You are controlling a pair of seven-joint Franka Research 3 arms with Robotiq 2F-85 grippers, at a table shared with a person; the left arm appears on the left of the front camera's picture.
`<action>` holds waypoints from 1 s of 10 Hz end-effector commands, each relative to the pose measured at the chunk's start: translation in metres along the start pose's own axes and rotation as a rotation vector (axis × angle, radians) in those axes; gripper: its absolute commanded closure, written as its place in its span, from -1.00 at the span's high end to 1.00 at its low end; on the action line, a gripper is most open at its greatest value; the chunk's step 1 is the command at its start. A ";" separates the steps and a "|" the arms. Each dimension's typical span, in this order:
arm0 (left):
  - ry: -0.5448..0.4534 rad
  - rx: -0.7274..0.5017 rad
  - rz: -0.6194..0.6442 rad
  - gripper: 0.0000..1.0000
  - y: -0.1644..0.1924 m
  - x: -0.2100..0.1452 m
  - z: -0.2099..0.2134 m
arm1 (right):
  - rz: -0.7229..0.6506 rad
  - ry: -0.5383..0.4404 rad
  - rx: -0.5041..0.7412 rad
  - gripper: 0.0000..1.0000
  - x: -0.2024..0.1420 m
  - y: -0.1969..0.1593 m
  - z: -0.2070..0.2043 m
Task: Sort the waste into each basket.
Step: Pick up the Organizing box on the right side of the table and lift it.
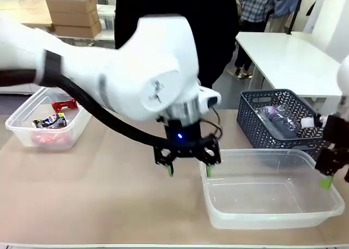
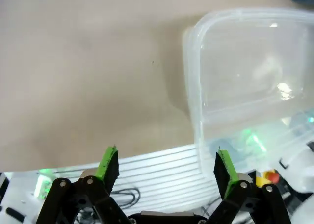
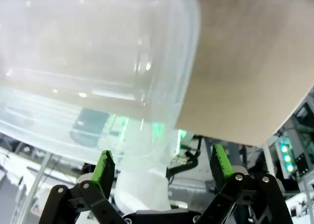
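Nearest to the robot stands a large clear tub at about 5 o'clock on the surface; it looks empty, so it is probably waiting for one kind of waste. The left gripper hangs over the tub's left rim, at about 6 o'clock, with its fingers spread and nothing between them. In the left wrist view the green pads stand wide apart above the tub's corner and the bare surface beside it. I judge that it is either just free of a load or on its way to fetch something.

The right gripper is at the tub's right end, at 4 o'clock, also released and empty; its own camera looks along the tub wall.

Farther, at 2 o'clock, a dark lattice basket holds crumpled clear plastic packaging, still to be sorted. At 10 o'clock a smaller clear tub already holds cans with red on them. A person in dark clothes stands at the far side.
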State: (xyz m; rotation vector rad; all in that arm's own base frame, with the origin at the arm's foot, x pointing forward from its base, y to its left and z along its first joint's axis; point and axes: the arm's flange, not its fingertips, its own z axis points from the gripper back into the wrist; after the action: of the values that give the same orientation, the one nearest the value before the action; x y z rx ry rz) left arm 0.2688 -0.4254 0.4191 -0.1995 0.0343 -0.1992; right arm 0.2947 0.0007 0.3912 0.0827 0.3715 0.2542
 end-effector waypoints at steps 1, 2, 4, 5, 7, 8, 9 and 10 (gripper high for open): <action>-0.045 0.029 0.033 1.00 -0.027 0.013 -0.016 | -0.013 0.087 0.006 1.00 0.006 0.005 -0.023; -0.064 0.038 0.038 1.00 -0.033 0.012 -0.027 | -0.033 0.110 0.014 1.00 0.011 0.003 -0.034; -0.053 0.027 0.042 1.00 -0.043 0.012 -0.043 | -0.003 0.145 0.024 1.00 0.014 0.004 -0.046; -0.036 0.032 0.036 1.00 -0.045 0.013 -0.050 | 0.027 0.165 0.024 1.00 0.017 0.008 -0.052; -0.014 0.066 0.014 1.00 -0.047 0.013 -0.063 | -0.019 0.121 0.043 1.00 0.022 0.011 -0.056; -0.001 0.066 -0.002 0.05 -0.047 0.013 -0.066 | -0.084 0.034 0.073 0.14 0.020 0.009 -0.053; 0.002 0.078 -0.015 -0.19 -0.046 0.013 -0.066 | -0.199 -0.065 0.061 -0.09 0.018 0.009 -0.051; -0.002 0.069 -0.021 -1.00 -0.046 0.013 -0.065 | -0.210 -0.123 0.079 -0.97 0.016 0.010 -0.052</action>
State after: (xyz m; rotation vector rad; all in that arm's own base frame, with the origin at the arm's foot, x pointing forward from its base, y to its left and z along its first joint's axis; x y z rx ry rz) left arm 0.2656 -0.4801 0.3585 -0.1463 0.0395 -0.2110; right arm 0.3212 0.0129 0.3564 0.1397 0.3530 0.0989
